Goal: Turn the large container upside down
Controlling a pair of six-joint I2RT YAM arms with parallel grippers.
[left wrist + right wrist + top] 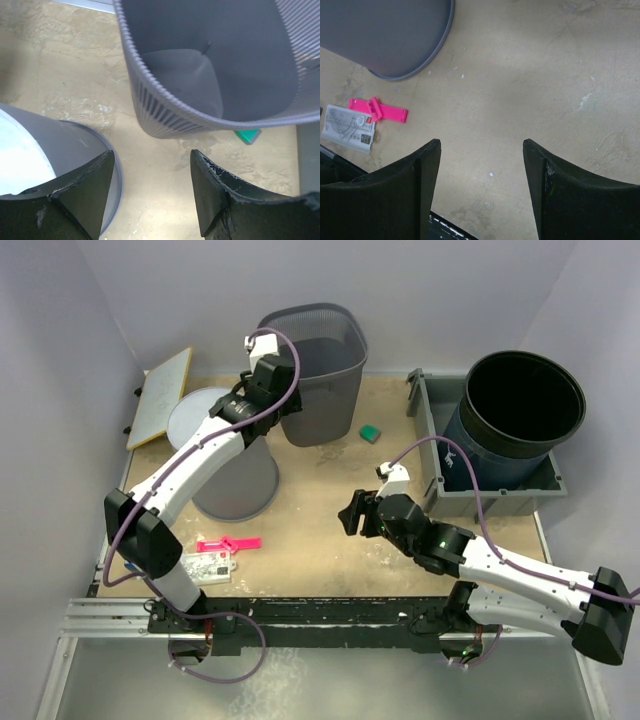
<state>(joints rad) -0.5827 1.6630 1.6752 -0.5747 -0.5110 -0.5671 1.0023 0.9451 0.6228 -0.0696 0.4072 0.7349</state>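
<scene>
Far left on the worktop [320, 530], large grey container [245, 480] sits upside down, rim on the surface, ribbed basket [318, 375] upright just right of it. Left claw [151, 159] spread, empty, hovering between the two. Right claw [482, 145] spread, empty, above bare worktop mid-scene.

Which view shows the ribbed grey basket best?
Top external: nearly the whole ribbed grey basket, standing upright. The left wrist view shows its near rim, inside and part of its outer wall; the right wrist view shows none of it.
</scene>
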